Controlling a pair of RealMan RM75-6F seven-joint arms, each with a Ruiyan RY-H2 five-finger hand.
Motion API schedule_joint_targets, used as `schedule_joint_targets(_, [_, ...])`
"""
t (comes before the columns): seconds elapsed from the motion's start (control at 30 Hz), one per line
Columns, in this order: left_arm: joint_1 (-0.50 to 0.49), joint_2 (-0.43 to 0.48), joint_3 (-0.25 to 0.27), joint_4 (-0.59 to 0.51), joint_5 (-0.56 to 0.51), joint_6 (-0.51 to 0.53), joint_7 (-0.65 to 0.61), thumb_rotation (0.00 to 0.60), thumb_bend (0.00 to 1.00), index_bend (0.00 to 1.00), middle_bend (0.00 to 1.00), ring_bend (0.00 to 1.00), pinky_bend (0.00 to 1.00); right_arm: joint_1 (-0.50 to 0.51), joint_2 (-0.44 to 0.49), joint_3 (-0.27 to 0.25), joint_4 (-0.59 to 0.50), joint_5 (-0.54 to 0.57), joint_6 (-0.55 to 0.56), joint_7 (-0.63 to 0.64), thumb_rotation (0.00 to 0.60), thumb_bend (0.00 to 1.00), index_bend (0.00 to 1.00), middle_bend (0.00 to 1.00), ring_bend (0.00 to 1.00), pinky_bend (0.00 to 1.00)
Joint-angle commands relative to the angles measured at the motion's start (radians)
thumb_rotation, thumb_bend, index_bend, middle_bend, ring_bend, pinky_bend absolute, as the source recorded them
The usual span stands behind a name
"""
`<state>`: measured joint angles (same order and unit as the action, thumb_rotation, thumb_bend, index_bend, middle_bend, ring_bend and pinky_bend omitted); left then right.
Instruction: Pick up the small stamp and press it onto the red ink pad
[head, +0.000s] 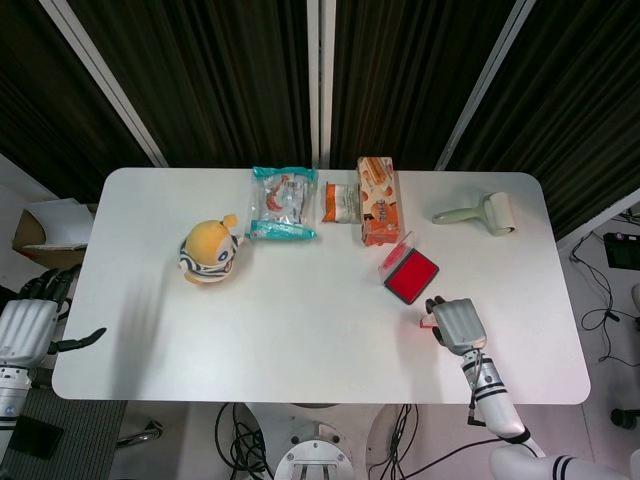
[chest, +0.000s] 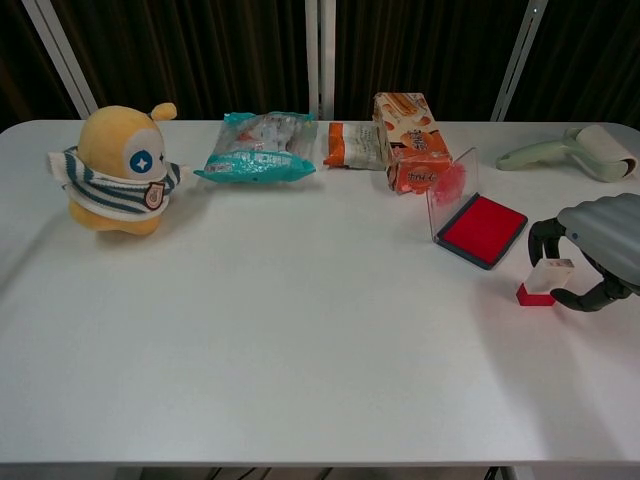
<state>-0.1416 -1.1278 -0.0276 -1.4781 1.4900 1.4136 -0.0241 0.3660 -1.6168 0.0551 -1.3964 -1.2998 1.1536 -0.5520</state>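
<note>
The small stamp (chest: 540, 283), a clear block with a red base, stands upright on the table just in front of the red ink pad (chest: 483, 228). The pad lies open, its clear lid (chest: 447, 190) raised at its left edge. My right hand (chest: 600, 240) arches over the stamp from the right, one finger curled behind it and the thumb in front, pinching it. In the head view the right hand (head: 455, 322) hides most of the stamp (head: 430, 322), right below the ink pad (head: 410, 277). My left hand (head: 30, 325) hangs open off the table's left side.
A yellow plush toy (chest: 120, 170) sits at the left. Along the back lie a teal snack bag (chest: 262, 145), a small orange packet (chest: 352, 145) and an orange box (chest: 408, 140). A lint roller (chest: 575, 150) lies at the back right.
</note>
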Motion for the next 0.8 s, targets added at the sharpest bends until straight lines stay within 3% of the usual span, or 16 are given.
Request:
schedule_joint_targets(0.03, [0.0,0.0,0.0,0.001,0.002,0.002,-0.002,0.344,0.1,0.05,0.16,0.12,0.2,0.001,-0.004,-0.001,0.002,-0.001,0.003,-0.004,0.6,0.22,0.46,0.45,0.73,0.93])
schedule_joint_targets(0.8, [0.001,0.007,0.001,-0.006,-0.002,-0.003,0.004,0.342,0.1,0.05,0.16,0.12,0.2,0.006,-0.034,-0.002,0.029,-0.004,0.013,0.002,0.6,0.3,0.54,0.51,0.73,0.93])
